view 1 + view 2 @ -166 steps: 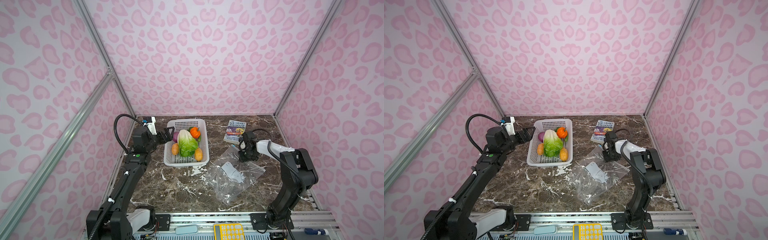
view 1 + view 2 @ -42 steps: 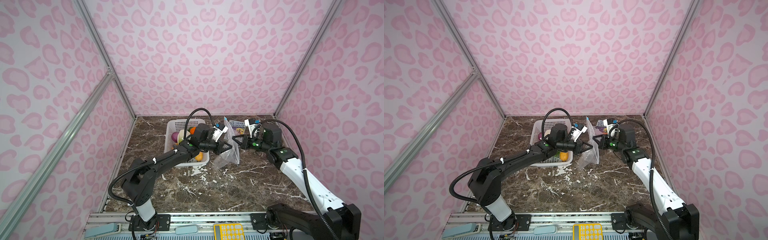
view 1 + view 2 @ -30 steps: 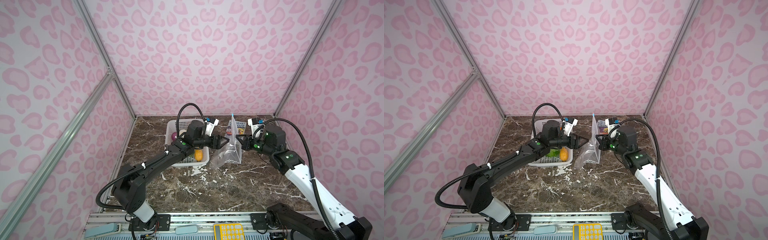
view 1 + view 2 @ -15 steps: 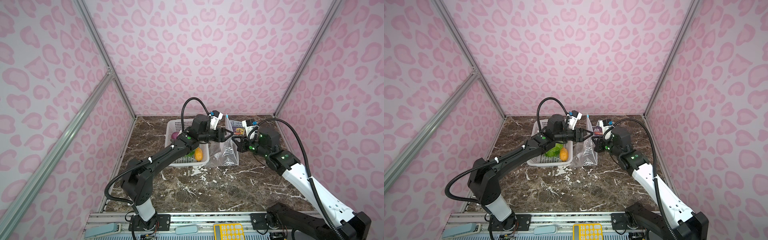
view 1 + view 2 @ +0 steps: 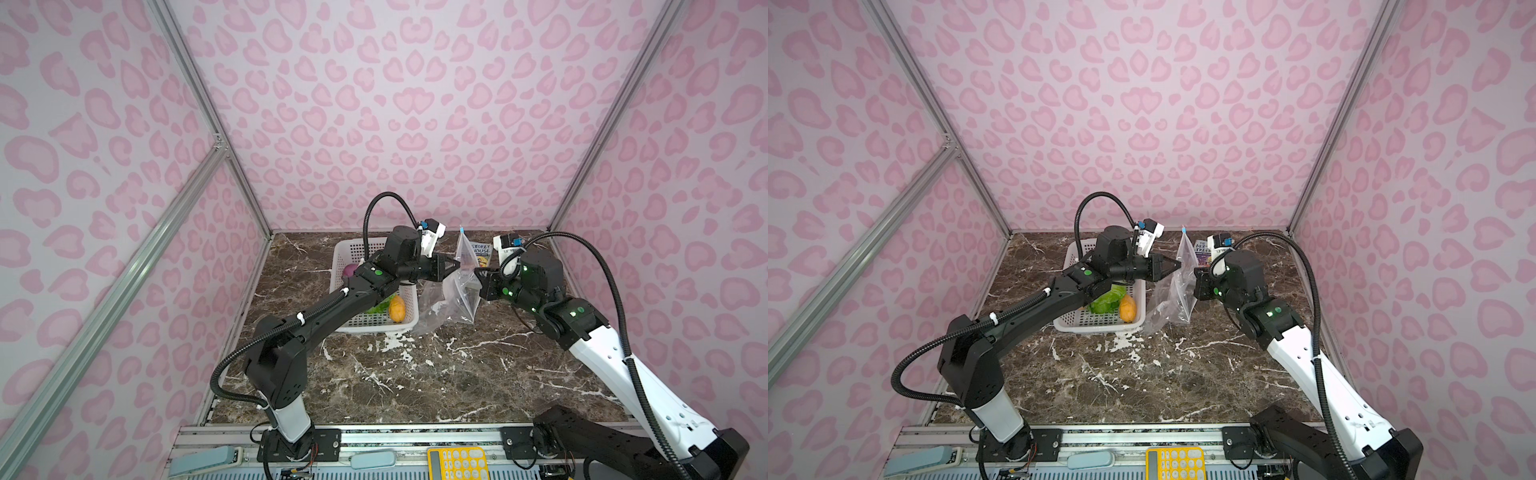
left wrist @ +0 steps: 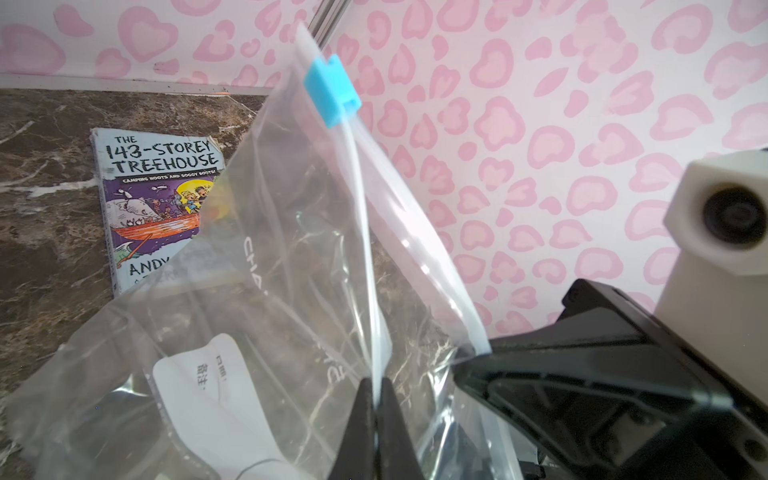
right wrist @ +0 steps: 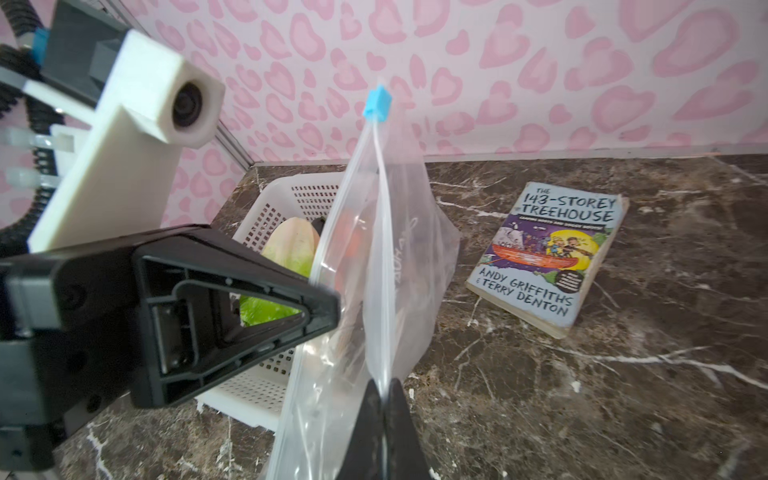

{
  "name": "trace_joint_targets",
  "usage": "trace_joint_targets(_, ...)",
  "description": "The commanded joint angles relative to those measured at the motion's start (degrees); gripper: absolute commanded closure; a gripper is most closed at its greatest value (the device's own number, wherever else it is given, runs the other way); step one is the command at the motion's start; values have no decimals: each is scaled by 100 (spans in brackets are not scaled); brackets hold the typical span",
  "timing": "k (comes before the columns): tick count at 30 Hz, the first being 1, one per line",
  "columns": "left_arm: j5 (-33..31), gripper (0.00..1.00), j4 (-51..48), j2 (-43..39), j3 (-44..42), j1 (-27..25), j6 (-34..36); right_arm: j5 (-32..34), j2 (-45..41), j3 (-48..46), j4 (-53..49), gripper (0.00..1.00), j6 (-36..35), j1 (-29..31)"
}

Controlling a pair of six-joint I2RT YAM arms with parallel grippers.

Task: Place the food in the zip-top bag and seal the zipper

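Observation:
The clear zip-top bag [image 5: 453, 291] [image 5: 1173, 291] hangs upright between my two grippers, its bottom touching the marble just right of the basket. The zipper's blue slider [image 6: 331, 92] [image 7: 377, 104] sits at the raised top corner. My left gripper [image 5: 457, 264] [image 6: 376, 384] is shut on one lip of the mouth. Facing it, my right gripper [image 5: 478, 276] [image 7: 384, 384] is shut on the other lip. The food lies in the white basket [image 5: 374, 328]: cabbage [image 5: 1106, 301], an orange potato [image 5: 396, 308] and the purple onion [image 5: 351, 270] show; my left arm hides the rest.
A paperback book [image 5: 481, 253] [image 7: 548, 253] lies flat at the back, behind the bag. A yellow keypad [image 5: 457, 463] sits on the front rail. Pink patterned walls close in three sides.
My left gripper has closed its jaws on the bag's near lip. The right gripper has closed on the bag and lifted it up. Earlier the bag lay flat on the table.

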Motion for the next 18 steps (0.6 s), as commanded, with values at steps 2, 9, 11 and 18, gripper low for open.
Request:
trace_joint_targets(2,-10,97,-176,-153,242,-1,127,1049,-75,331,-501,100,-315,8)
trace_joint_targets(9,477,97,113,-415,341,-40,-252,1878,-186,981,-989,100,-760,24)
trace_joint_targets(11,332,97,109,-462,216,-47,-206,1853,-116,980,-1066,100,-804,18)
trace_joint_targets(18,197,97,161,-469,-191,-112,-377,945,272,418,-850,100,-386,19)
